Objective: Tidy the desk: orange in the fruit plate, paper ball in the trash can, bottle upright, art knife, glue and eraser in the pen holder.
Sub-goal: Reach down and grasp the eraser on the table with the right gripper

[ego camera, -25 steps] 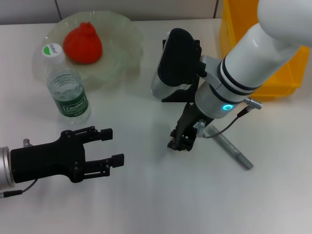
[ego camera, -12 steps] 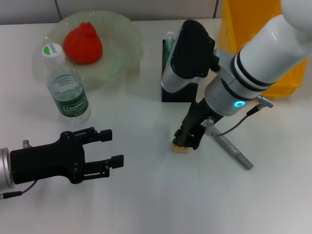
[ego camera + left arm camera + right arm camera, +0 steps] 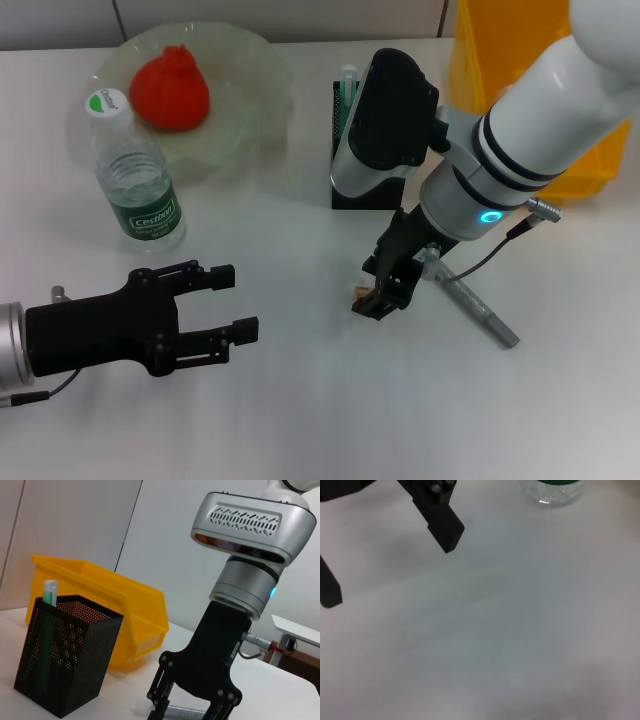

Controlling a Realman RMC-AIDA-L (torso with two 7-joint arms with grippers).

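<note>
My right gripper is low on the table with its fingers open, down at a small tan eraser that peeks out beside them. It also shows in the left wrist view, fingers spread. A grey art knife lies just right of it. The black mesh pen holder stands behind my right wrist with a green glue stick in it. The orange sits on the glass fruit plate. The bottle stands upright. My left gripper is open and empty at the front left.
A yellow bin stands at the back right, beside the pen holder. The right wrist view shows my left gripper's fingers and the bottle's base over bare white table.
My right wrist has turned and shifted a little right. The eraser showed below the fingers half a second ago; now it peeks out beside them. The left arm has barely moved.
</note>
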